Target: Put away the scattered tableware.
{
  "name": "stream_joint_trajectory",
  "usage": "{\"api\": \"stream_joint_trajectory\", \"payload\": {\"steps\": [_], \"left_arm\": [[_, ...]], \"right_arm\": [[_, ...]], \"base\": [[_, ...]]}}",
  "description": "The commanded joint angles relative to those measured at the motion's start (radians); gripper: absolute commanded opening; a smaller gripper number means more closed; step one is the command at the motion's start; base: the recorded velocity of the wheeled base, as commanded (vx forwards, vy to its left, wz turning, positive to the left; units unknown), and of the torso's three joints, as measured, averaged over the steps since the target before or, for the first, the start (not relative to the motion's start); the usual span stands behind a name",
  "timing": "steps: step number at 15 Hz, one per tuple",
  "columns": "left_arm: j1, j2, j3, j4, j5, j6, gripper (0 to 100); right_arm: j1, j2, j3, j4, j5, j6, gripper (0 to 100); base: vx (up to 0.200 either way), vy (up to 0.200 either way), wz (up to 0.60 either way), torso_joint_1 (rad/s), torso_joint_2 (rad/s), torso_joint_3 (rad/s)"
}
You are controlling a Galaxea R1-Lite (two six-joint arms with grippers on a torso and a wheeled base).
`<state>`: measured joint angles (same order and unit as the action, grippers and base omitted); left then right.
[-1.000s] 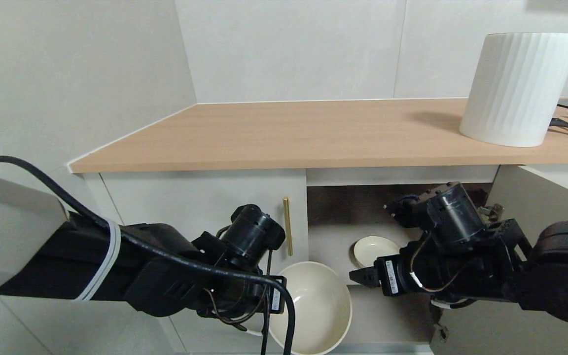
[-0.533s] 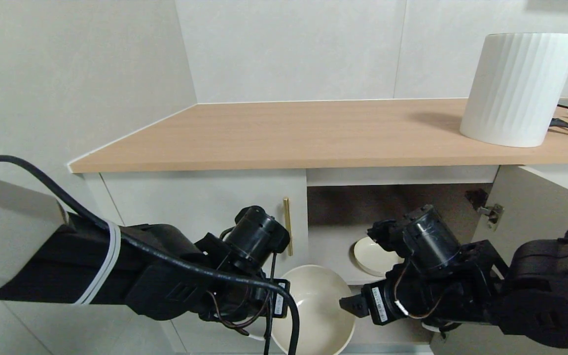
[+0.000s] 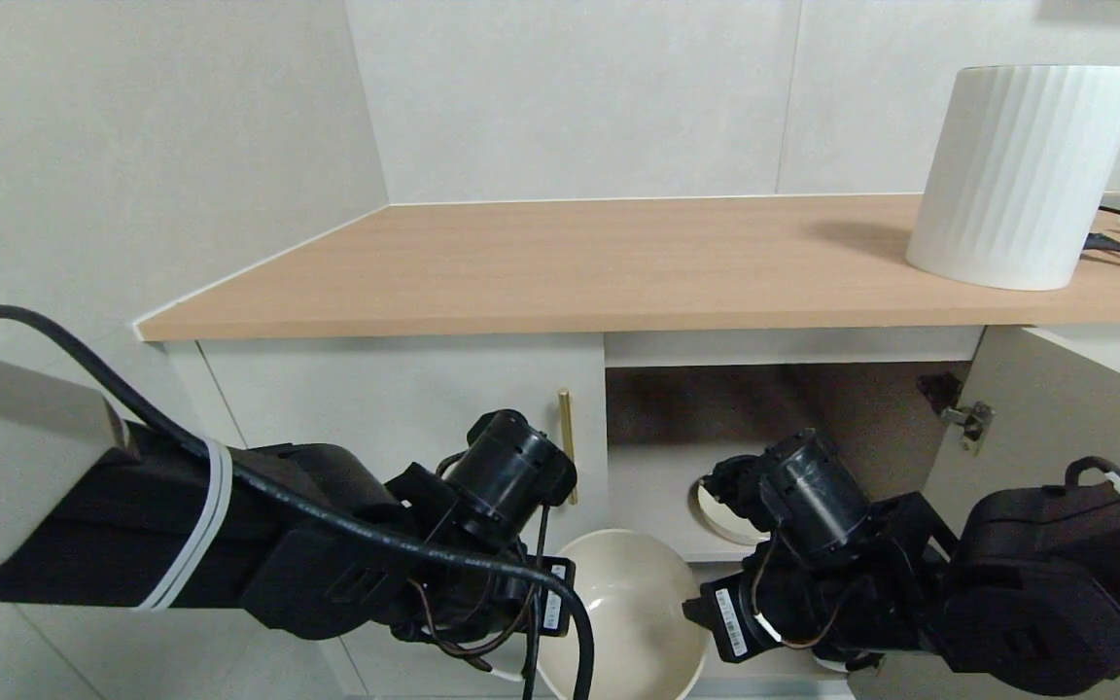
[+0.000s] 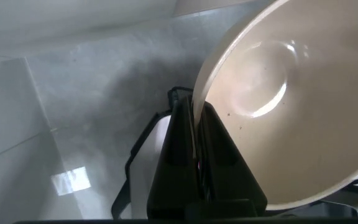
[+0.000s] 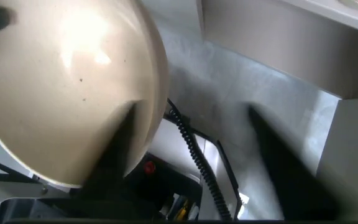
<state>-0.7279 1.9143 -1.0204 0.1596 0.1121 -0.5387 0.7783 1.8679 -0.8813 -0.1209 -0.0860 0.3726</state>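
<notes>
Nearest the camera, below the cupboard front, the left gripper (image 4: 191,118) is clamped edge-on over the rim of the cream bowl (image 3: 618,622), one finger inside and one outside, and holds it tilted with its hollow facing up and outward. The bowl sits slightly lower in the head view than a second ago. The larger change is in the right arm. It has dropped from the level of the cupboard opening, and the right gripper (image 5: 191,124) now lies just beside the bowl's far rim. Its jaws are partly open and closing, and grip nothing yet; in the right wrist view one finger overlaps the bowl wall, so the rim appears to lie between the two fingers. This reads as the start of a hand-over or a two-handed hold, and the bowl has not yet been stored.

The bowl is empty apart from a few dark specks on its glaze.

Behind the arms, the cupboard (image 3: 657,476) stands with its right door (image 3: 1036,408) swung open and its left door (image 3: 404,408) closed. One small plate (image 3: 716,513) lies flat on its shelf, now partly covered by the right arm.

Farthest off, on the countertop (image 3: 570,262), stands a white ribbed container (image 3: 1022,175); its contents cannot be seen.
</notes>
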Motion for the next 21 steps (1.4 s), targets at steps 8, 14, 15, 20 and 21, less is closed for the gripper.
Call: {"api": "stream_joint_trajectory", "payload": {"steps": [8,14,15,20,21], "left_arm": [[-0.001,-0.004,0.003,0.003,0.003,0.0,0],[-0.005,-0.006,0.005,0.003,0.02,0.0,100],[-0.007,-0.006,0.005,0.003,0.02,0.0,100],[-0.005,-0.05,0.002,-0.002,0.014,-0.003,100],[-0.005,-0.052,0.002,-0.003,0.012,-0.003,100]], "right_arm": [[-0.001,0.005,0.004,0.003,-0.003,-0.001,0],[-0.001,0.008,0.004,0.003,-0.003,-0.001,0],[-0.001,0.008,0.004,0.004,-0.003,-0.001,0],[-0.002,0.028,-0.002,0.003,-0.008,0.006,0],[-0.002,0.033,-0.001,0.001,-0.02,0.006,0]], "base": [[0.0,0.0,0.0,0.0,0.0,0.0],[0.0,0.0,0.0,0.0,0.0,0.0],[0.0,0.0,0.0,0.0,0.0,0.0],[0.0,0.0,0.0,0.0,0.0,0.0],[0.0,0.0,0.0,0.0,0.0,0.0]]}}
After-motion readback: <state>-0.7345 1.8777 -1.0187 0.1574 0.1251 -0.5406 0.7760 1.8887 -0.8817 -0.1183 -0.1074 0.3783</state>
